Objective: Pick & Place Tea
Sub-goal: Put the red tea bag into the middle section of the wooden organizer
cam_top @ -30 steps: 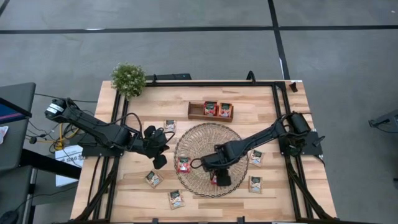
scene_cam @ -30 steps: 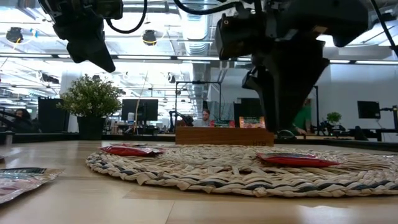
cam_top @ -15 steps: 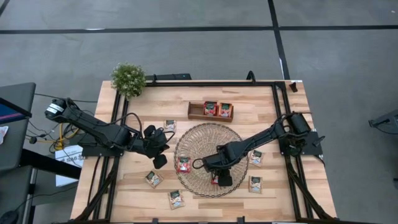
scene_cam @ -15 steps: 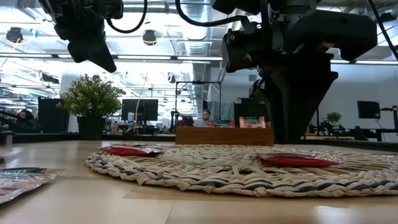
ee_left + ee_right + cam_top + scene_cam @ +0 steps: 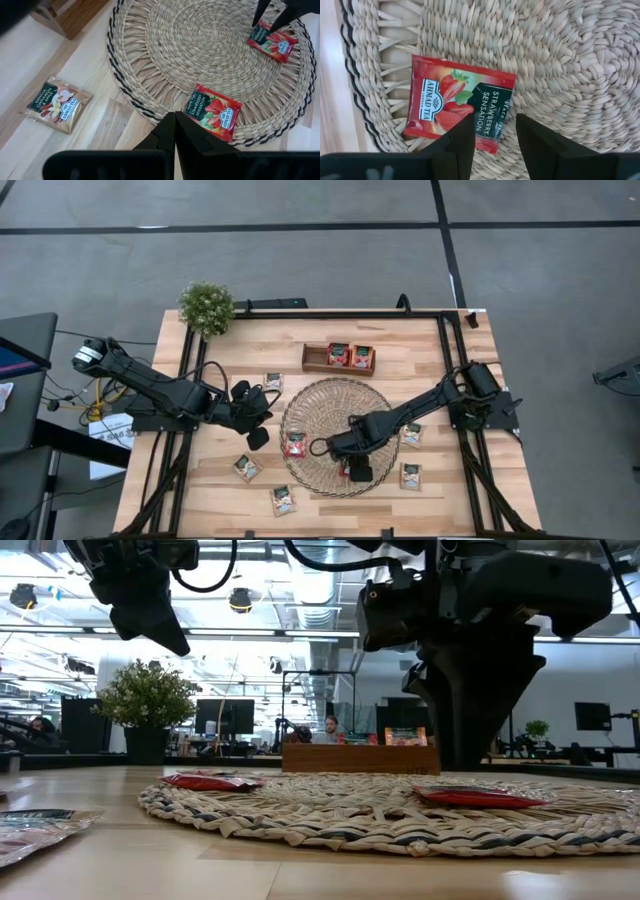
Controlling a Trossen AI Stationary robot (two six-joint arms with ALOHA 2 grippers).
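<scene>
A red strawberry tea sachet [image 5: 457, 107] lies flat on the round straw mat [image 5: 335, 436], near its near edge. My right gripper [image 5: 492, 135] is open and points down over it, one finger over the sachet's edge and the other over bare mat; I cannot tell whether it touches. In the low view this sachet [image 5: 478, 797] lies below the right gripper [image 5: 478, 730]. A second red sachet [image 5: 295, 443] lies on the mat's left part. My left gripper [image 5: 175, 135] is shut and hovers left of the mat [image 5: 257, 438].
A wooden tray [image 5: 315, 360] beyond the mat holds two red sachets [image 5: 350, 356]. Whitish sachets lie on the table at the left [image 5: 273, 382], near left [image 5: 247, 468], near edge [image 5: 283, 500] and right of the mat [image 5: 411, 433]. A potted plant [image 5: 206, 307] stands at the far left corner.
My right gripper has edged a little toward the table's near right over the red sachet, staying open. The sachets and my left arm have kept still.
</scene>
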